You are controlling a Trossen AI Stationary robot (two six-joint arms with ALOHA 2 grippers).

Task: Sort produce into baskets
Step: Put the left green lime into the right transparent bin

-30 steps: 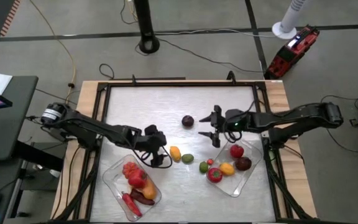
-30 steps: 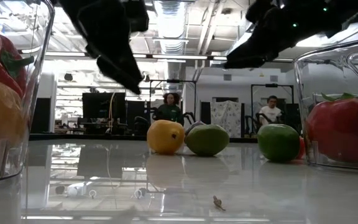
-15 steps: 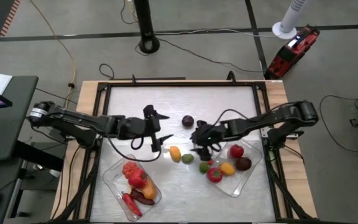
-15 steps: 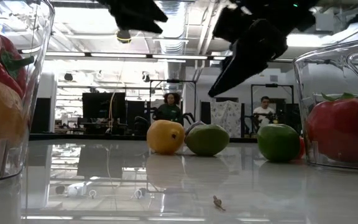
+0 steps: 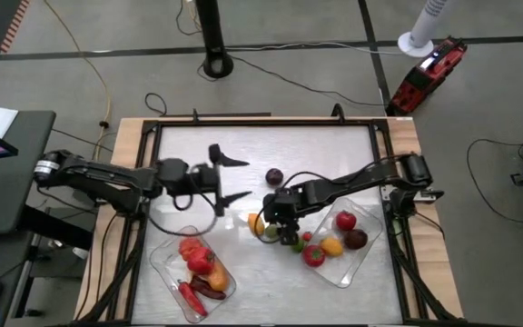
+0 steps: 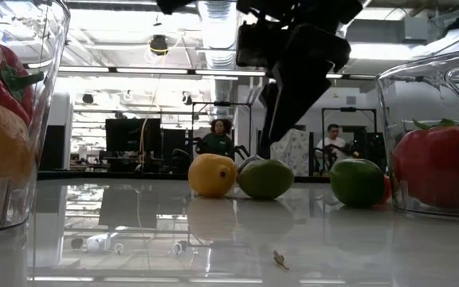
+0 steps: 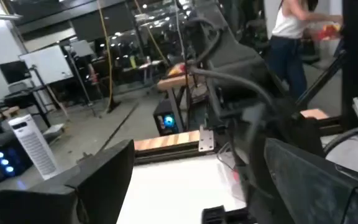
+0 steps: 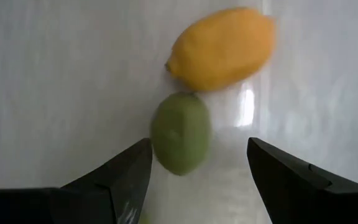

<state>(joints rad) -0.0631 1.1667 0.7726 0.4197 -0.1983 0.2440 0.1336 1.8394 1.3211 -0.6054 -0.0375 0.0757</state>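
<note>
The right gripper (image 8: 197, 171) is hanging over the lime (image 8: 180, 132) at frame centre, jaws wide to straddle it, lemon (image 8: 222, 48) just beside. The left gripper (image 5: 234, 178) is waiting upper left, jaws wide.

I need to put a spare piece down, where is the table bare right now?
Bare: the table's far strip, beyond the dark purple fruit, and the near middle between the two trays. Crowded: the centre, where the right hand hangs over the lemon and lime.
</note>
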